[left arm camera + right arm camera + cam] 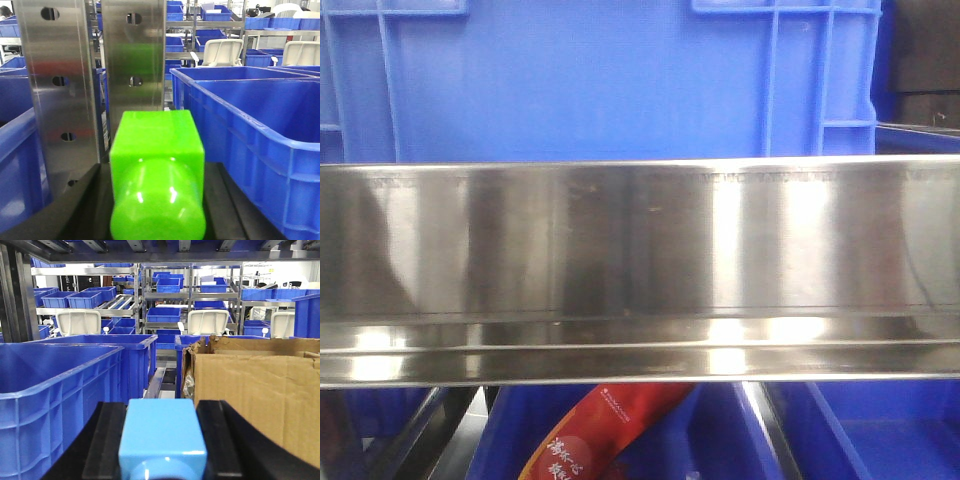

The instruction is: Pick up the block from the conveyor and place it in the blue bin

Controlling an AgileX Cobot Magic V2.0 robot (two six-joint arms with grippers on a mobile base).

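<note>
A bright green block (pixel 157 150) with a rounded near end sits between the black fingers (pixel 90 195) of my left gripper (pixel 157 200), which is shut on it. A large blue bin (pixel 260 150) stands just to its right, rim about level with the block. In the right wrist view my right gripper (pixel 162 440) is shut on a light blue block (pixel 162 432) held between its black fingers (pixel 222 440). A blue bin (pixel 55 390) stands to its left. The conveyor is out of view.
A cardboard box (pixel 255 395) stands close on the right of the right gripper. Perforated steel uprights (pixel 55 90) rise ahead of the left gripper. The front view is filled by a steel rail (pixel 640 260) with a blue crate (pixel 620 80) behind. Shelves of blue crates (pixel 165 295) stand farther back.
</note>
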